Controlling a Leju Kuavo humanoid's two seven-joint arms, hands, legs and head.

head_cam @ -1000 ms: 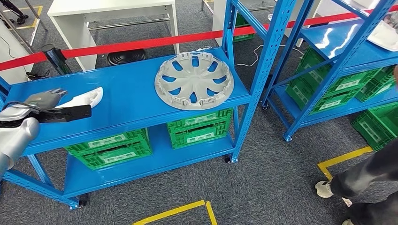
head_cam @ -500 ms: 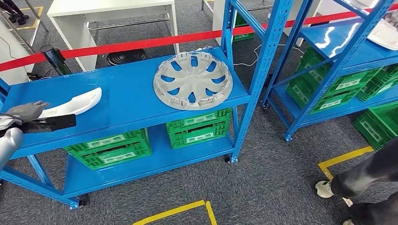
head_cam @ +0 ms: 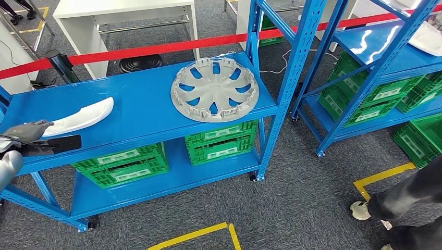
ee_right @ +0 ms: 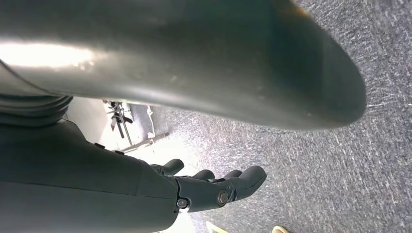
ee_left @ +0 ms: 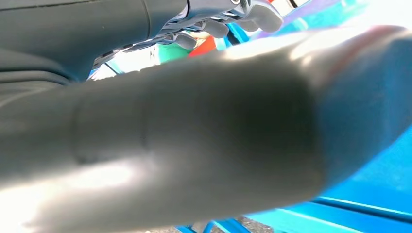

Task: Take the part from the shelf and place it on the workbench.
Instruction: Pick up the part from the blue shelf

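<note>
Head view, blue shelf (head_cam: 151, 104) with the robot's left hand (head_cam: 28, 130) at its 9 o'clock end. Over the last second the left hand is sliding back from further along the shelf top toward the shelf's outer edge, while the curved white part (head_cam: 78, 115) is staying where it lies on the shelf. This suggests the hand is drawing back to line up again, not carrying anything, so the pick-up appears not yet made. The white part is lying flat on the top level, at about 2 o'clock from the left hand, its near tip just beside the fingers; whether they are touching cannot be told. The left hand appears to be grasping nothing, fingers loosely extended, with a black flat piece (head_cam: 52, 145) showing just below it. The grey wheel cover (head_cam: 215, 89) is sitting well apart, toward 3 o'clock. The right hand (ee_right: 218, 187) is hanging over the carpet (ee_right: 340, 160), released, fingers lightly curled and apart
</note>
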